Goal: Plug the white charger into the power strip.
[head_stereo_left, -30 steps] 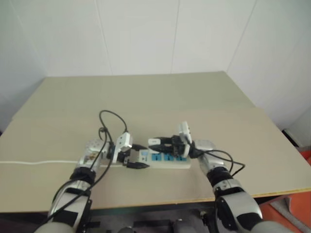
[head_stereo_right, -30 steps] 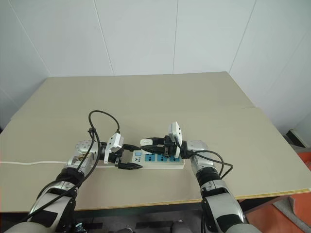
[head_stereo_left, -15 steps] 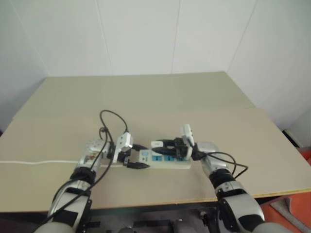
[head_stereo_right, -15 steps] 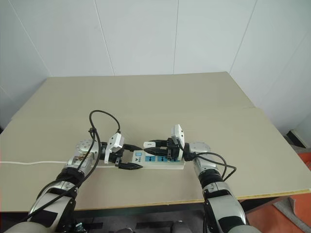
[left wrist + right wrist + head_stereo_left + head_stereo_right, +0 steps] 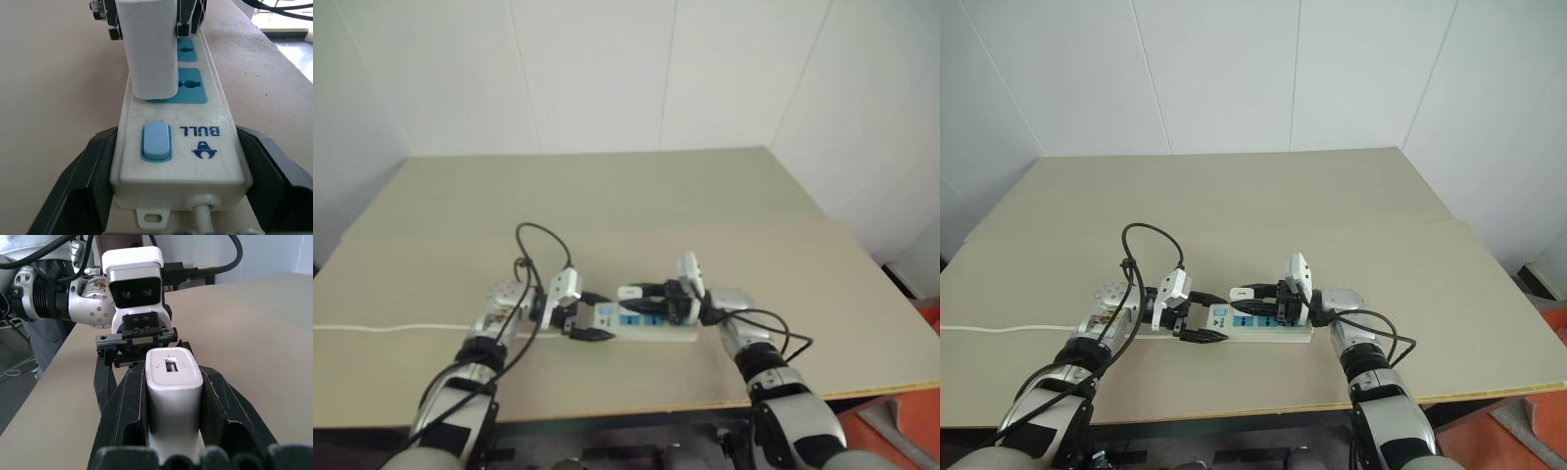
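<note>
1. The power strip [image 5: 1258, 327] lies flat on the tan table [image 5: 1234, 196], in the lower middle of the head views. Its long axis runs left to right across the frame.
2. Its switch end points toward frame left. There a thin white cord [image 5: 999, 328] leaves it and runs off the left edge of the picture.
3. The strip is a long, smooth, white plastic bar with rounded corners. In the left wrist view a pale blue rocker switch [image 5: 156, 141] sits beside blue printed lettering, and blue sockets [image 5: 190, 84] follow in a row behind it.
4. The white charger [image 5: 148, 46] is a glossy, boxy white block with softly rounded edges. It stands upright over the socket nearest the switch, with its base down at the strip's top face. Its prongs are hidden.
5. In the right wrist view the charger's end face shows a small rectangular port [image 5: 171, 365].
6. The right gripper [image 5: 1246, 294] reaches level from frame right, and its black fingers are clamped on the charger's two sides.
7. The left gripper [image 5: 1197, 316] comes from frame left. Its matte black fingers [image 5: 88, 176] are spread wide and flank the strip's switch end, one along each long side.
8. A black cable [image 5: 1141, 245] loops above the left wrist.
</note>
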`<state>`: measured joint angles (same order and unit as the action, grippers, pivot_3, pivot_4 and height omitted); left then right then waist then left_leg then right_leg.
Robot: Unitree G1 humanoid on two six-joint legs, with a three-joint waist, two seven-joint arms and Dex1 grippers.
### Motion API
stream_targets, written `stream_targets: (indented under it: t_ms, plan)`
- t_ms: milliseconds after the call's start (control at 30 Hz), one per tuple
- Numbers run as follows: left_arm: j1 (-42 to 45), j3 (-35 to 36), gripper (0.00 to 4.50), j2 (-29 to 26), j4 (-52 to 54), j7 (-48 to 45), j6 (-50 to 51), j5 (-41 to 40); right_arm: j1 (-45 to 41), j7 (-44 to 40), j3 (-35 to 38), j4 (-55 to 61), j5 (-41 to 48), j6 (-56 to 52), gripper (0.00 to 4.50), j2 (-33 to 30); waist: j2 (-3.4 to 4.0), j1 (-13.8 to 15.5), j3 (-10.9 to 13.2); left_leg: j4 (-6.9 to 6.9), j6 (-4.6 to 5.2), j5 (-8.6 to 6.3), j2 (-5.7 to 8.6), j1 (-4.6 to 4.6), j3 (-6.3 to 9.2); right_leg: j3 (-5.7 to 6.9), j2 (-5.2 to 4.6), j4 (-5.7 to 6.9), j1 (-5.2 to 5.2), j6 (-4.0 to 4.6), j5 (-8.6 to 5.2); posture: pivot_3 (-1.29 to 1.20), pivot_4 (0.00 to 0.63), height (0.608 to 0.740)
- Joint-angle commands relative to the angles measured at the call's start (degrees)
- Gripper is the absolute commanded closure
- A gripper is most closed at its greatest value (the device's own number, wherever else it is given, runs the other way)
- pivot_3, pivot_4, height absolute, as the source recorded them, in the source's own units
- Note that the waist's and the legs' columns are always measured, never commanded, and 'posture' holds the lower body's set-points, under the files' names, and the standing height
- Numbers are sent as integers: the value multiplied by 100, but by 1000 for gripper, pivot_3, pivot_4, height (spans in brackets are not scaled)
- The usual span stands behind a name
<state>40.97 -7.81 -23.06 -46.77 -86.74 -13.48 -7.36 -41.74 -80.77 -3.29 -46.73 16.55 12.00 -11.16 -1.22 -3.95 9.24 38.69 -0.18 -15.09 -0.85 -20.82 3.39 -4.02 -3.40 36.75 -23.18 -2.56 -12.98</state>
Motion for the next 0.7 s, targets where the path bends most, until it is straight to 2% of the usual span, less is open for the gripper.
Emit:
stream_targets:
  t_ms: [33,300,500,700]
  plan:
    - [-114,-197,1237,-182,-104,-103,39,229,171,-244,-193,-310,-356,-111,3362,-390,0,9,0,-1,0,0,0,2,0,0,0,0,3,0,-1,0,150,740]
    - [-168,-251,1237,-162,-48,-76,56,180,155,-40,-523,-650,-644,-39,3362,-558,3,25,-3,-2,0,-1,1,18,-1,0,-1,-3,20,-1,-4,0,150,740]
    - [-175,-283,1237,-171,-20,-57,71,181,47,113,-775,-722,-796,-908,3362,-656,4,16,-7,-15,1,-2,0,72,-1,1,-1,-15,77,-2,-11,0,150,740]
    - [-214,-299,1237,-161,36,-35,103,175,217,279,-831,-730,-867,-620,3362,-607,3,15,-50,-30,1,-2,0,94,-2,0,-2,-24,93,-2,-14,0,150,740]
